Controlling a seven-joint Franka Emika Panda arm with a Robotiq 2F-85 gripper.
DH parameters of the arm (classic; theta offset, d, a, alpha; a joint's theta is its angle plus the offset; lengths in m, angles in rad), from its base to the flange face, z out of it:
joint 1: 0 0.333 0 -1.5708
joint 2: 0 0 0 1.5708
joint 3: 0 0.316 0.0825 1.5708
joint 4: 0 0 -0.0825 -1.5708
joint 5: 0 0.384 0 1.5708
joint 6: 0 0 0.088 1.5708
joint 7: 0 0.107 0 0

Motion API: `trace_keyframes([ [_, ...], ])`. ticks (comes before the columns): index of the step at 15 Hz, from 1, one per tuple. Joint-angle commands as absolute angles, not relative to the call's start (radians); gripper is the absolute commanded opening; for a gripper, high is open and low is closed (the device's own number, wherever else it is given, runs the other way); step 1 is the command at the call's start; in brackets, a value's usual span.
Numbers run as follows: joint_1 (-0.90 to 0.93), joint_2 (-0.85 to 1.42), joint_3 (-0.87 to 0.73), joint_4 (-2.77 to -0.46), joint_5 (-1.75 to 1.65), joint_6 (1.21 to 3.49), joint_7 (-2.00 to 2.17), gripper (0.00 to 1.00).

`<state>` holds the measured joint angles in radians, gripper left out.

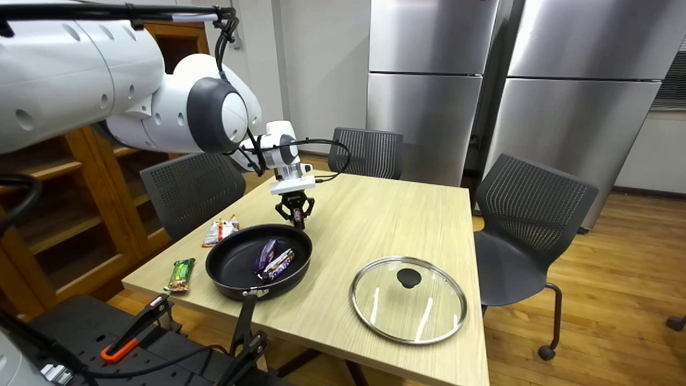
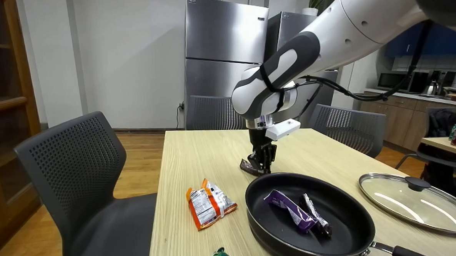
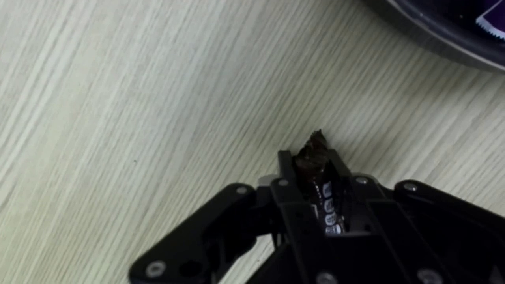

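My gripper is shut on a dark brown wrapped bar, with a finger against each long side. One crumpled end of the wrapper pokes out past the fingertips in the wrist view; white printed marks show between the fingers. In an exterior view the bar lies low at the tabletop under the downward-pointing gripper. Just beside it stands a black frying pan, seen in both exterior views. Inside the pan rest a purple wrapped bar and a dark bar with silvery print.
An orange-and-white snack bag and a green packet lie on the wooden table by the pan. A glass lid with a black knob lies flat near the table's edge. Dark chairs surround the table. The pan's handle overhangs the edge.
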<state>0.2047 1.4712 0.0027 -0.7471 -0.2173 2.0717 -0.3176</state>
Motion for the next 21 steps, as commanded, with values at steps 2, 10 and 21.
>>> trace_keyframes([
  [2, 0.203, 1.471, 0.019, -0.734, -0.214, 2.091, -0.356, 0.05],
  [10, 0.231, 1.453, 0.003, -0.733, -0.228, 2.124, -0.333, 0.06],
  [21, 0.281, 1.344, -0.032, -0.885, -0.251, 2.201, -0.250, 0.06],
])
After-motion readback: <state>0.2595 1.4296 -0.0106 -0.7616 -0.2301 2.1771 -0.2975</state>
